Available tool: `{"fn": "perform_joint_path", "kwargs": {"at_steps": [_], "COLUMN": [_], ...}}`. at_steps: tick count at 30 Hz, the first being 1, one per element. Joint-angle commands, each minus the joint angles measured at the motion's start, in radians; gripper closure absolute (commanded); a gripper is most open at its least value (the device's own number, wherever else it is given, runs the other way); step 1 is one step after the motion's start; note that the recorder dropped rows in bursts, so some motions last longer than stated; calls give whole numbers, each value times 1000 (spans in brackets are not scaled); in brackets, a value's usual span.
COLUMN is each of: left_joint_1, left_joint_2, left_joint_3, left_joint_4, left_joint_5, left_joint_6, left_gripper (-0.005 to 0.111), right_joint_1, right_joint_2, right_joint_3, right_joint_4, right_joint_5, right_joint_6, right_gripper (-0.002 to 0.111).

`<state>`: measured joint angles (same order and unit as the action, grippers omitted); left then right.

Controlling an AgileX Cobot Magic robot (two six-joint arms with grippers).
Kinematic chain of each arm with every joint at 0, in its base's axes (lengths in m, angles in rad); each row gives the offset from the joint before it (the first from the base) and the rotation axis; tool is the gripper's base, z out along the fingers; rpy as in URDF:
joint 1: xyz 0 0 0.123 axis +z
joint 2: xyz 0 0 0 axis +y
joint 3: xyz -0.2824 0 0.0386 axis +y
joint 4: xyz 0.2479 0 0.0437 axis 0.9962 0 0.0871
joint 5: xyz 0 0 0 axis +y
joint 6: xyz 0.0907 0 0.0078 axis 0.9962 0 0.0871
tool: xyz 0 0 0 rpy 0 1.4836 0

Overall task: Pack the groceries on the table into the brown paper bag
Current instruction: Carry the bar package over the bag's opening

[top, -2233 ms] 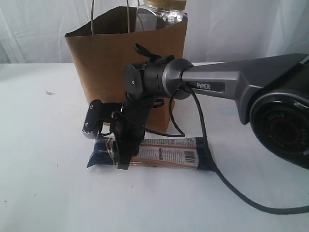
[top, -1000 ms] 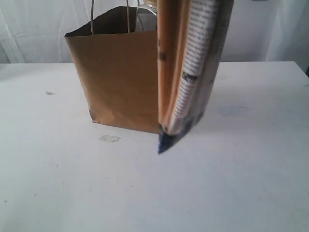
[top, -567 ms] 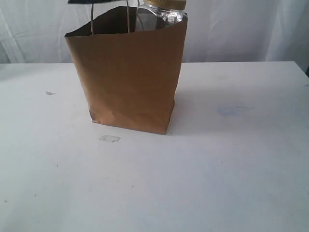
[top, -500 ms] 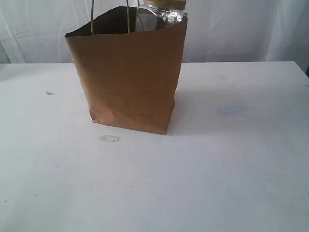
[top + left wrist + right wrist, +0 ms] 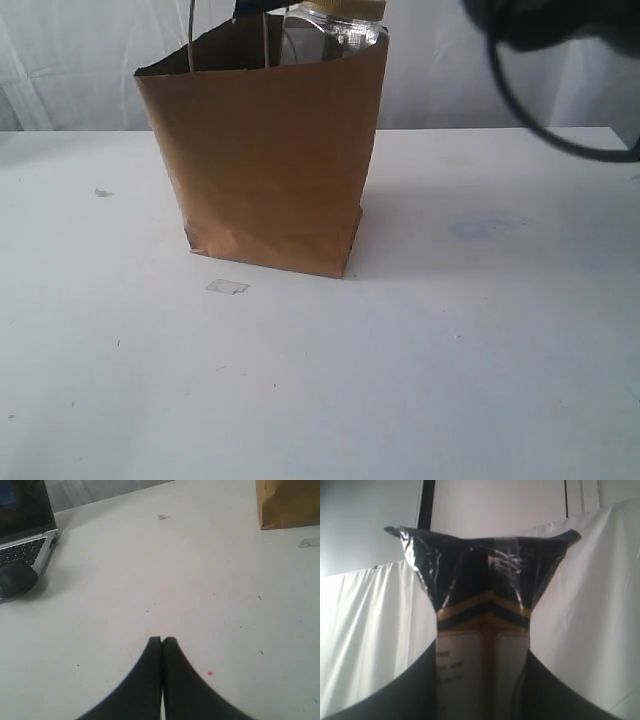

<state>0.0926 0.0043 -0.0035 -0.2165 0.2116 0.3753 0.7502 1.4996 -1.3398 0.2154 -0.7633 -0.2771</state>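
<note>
On a smudged white bench (image 5: 480, 350) backed by a white curtain (image 5: 80, 60), the brown paper bag (image 5: 265, 160) stands upright with the clear jar (image 5: 335, 35) inside it (yellow lid just above the rim). The left fingers (image 5: 150, 672) are pressed together over bare surface, with a laptop (image 5: 25, 540) and mouse (image 5: 15, 577) toward its far side. The right fingers (image 5: 415, 695) pinch the navy-orange packet (image 5: 485, 630), seen against the curtain.

We saw the white bench (image 5: 480, 330) carrying the brown paper bag (image 5: 265, 160) upright, small clear scrap (image 5: 227, 287) near its base. Laptop (image 5: 25, 535) and dark rounded thing (image 5: 15, 578) sat together, well apart from the bag.
</note>
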Motion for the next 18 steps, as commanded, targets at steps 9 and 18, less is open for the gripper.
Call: {"fn": "perform_joint_path", "kwargs": {"at_steps": [9, 18], "left_joint_1": [-8, -8], "left_joint_2": [-4, -4], "left_joint_3": [3, 3], "left_joint_4": [-3, -3], "left_joint_5": [-2, -2], "left_joint_6": [-1, -1], "left_gripper": [107, 107], "right_joint_1": [2, 6], "right_joint_2": [207, 308], "right_joint_3": [-255, -387], "right_joint_4": [-52, -182], "right_joint_5": [-346, -301], "right_joint_6": [-35, -134], "right_gripper": [108, 108]}}
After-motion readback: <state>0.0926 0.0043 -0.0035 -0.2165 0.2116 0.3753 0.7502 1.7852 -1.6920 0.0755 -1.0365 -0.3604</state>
